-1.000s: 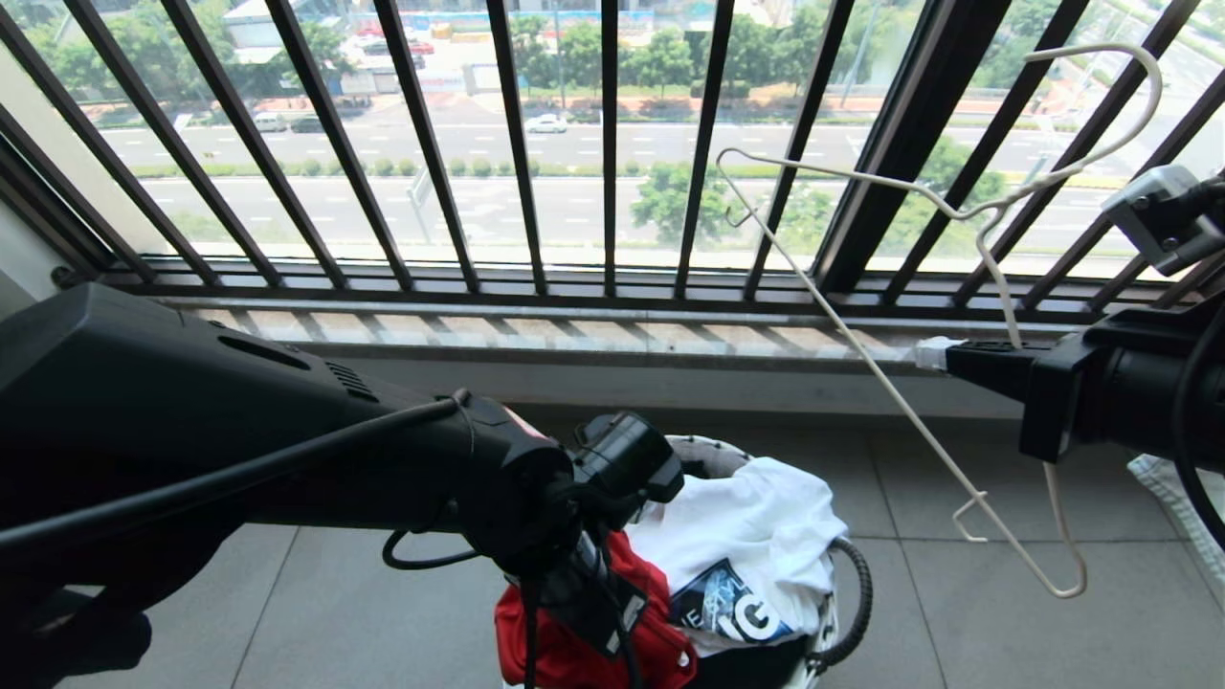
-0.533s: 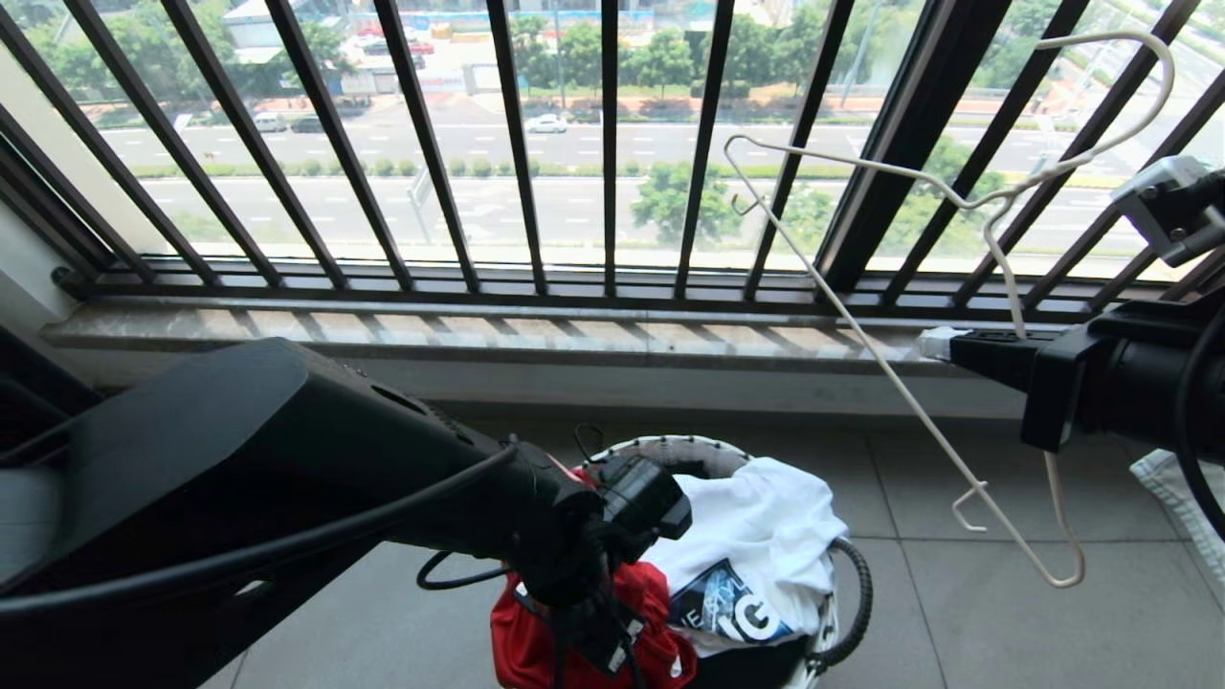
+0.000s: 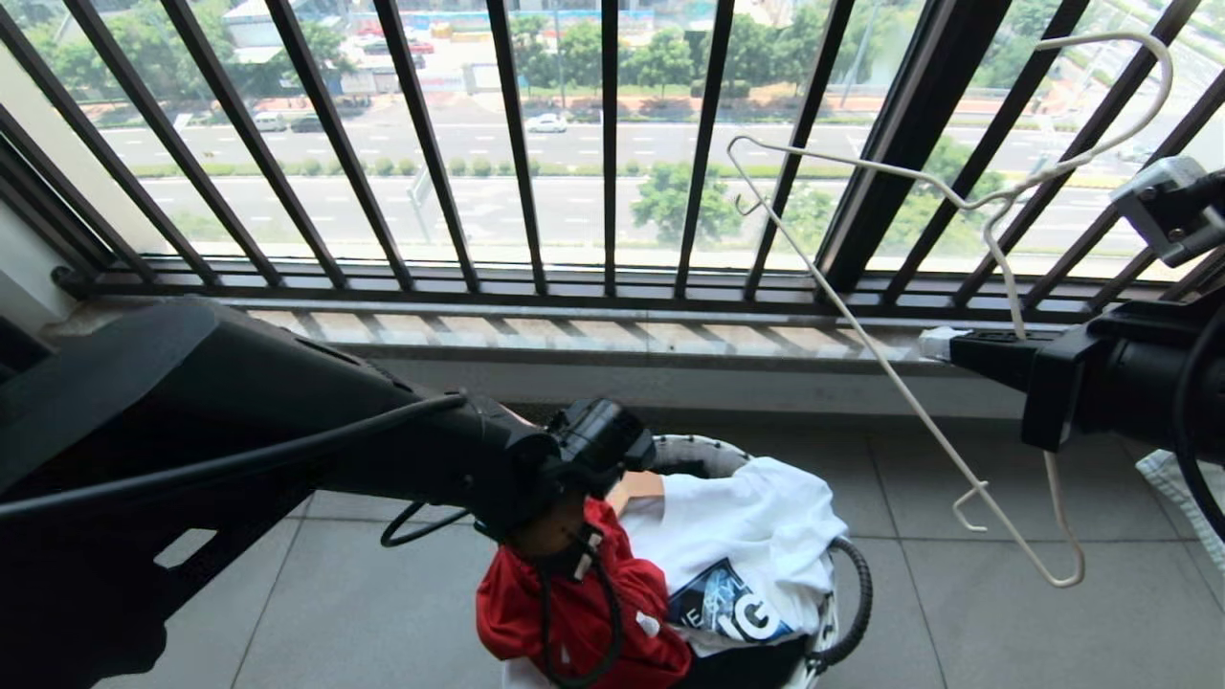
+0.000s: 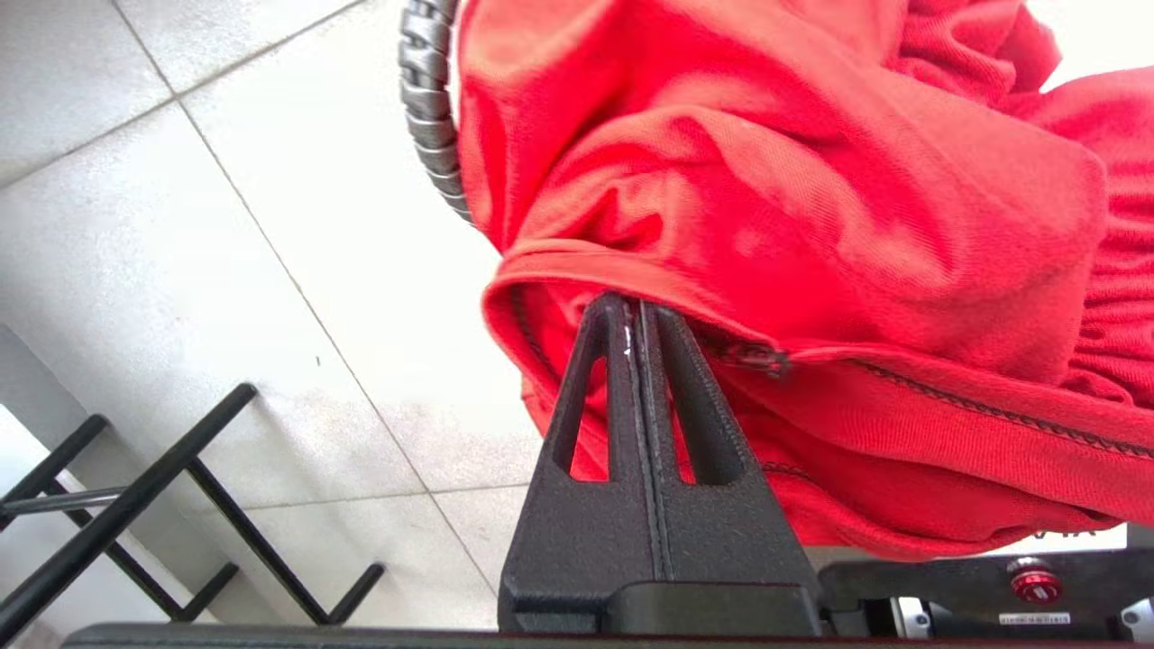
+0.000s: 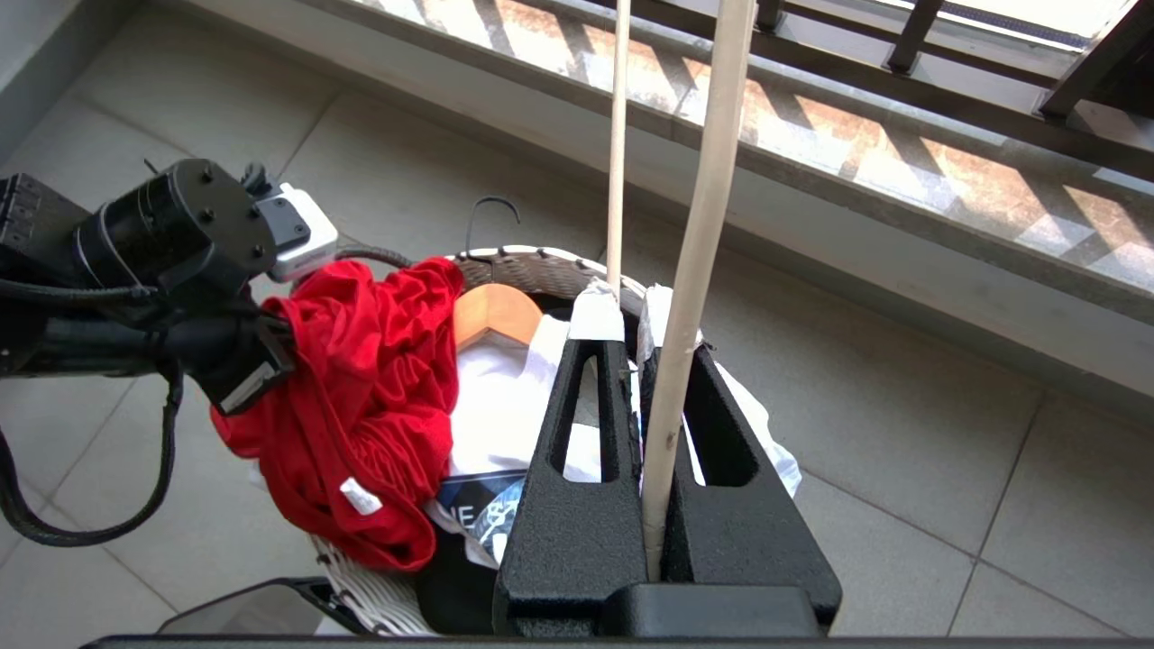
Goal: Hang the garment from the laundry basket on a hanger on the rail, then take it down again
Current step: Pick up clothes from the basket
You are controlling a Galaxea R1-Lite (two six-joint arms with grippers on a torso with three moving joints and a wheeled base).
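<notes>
The garment (image 3: 574, 617), a red T-shirt, hangs bunched over the near left side of the laundry basket (image 3: 691, 446). My left gripper (image 4: 636, 308) is shut on its stitched hem, just above the basket in the head view. A white neck label (image 5: 359, 495) shows low on the red cloth (image 5: 370, 397). To the right, my right gripper (image 5: 622, 317) is shut on the hanger (image 3: 909, 392), a pale wire triangle held up in front of the window bars, its hook (image 3: 1139, 86) at the top right. The rail is out of view.
A white T-shirt with a blue graphic (image 3: 756, 536) and a wooden hanger (image 5: 491, 311) lie in the basket. The black barred window railing (image 3: 612, 144) and a stone sill (image 3: 574, 335) close off the far side. Grey floor tiles (image 3: 957, 632) surround the basket.
My left arm has swung, drawing the red garment leftward so that more of it shows outside the basket. The right gripper has held the hanger nearly still.
</notes>
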